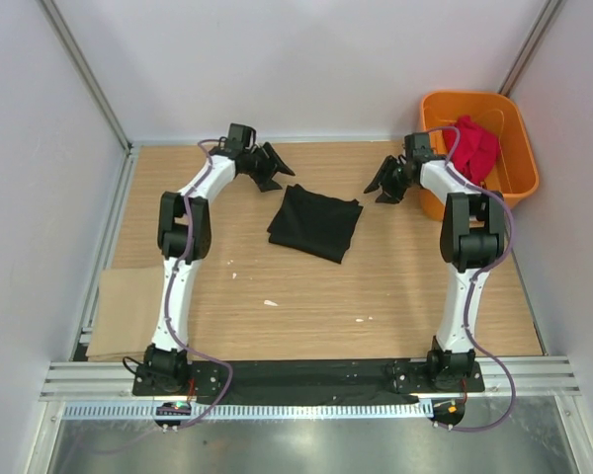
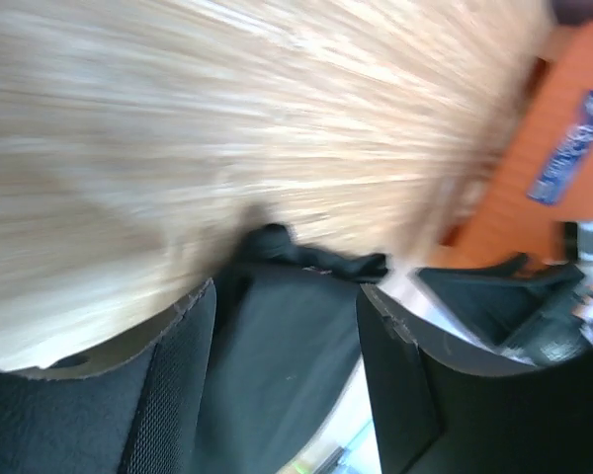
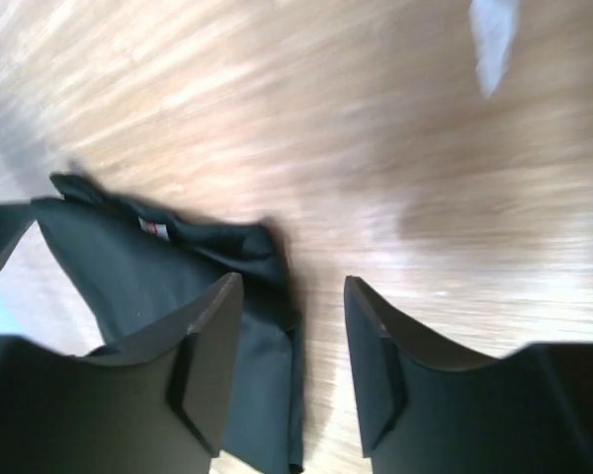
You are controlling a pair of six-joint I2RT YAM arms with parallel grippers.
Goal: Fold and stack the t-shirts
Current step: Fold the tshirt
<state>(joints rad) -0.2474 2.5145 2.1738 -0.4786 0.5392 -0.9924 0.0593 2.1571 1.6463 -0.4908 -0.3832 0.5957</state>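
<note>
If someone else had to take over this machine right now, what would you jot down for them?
Left gripper: open, empty, by the black t-shirt's far left corner.
Right gripper: open, empty, off its far right corner.
Black t-shirt: folded, in the middle of the table. Red t-shirt: bunched in the orange basket, far right corner.
Done: black folded. Left: take out red, fold it, stack both.

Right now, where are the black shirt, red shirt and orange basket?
black t-shirt (image 1: 314, 222): overhead view, middle of the folded cloth.
red t-shirt (image 1: 472, 148): overhead view, middle of the heap.
orange basket (image 1: 519, 158): overhead view, right wall.
</note>
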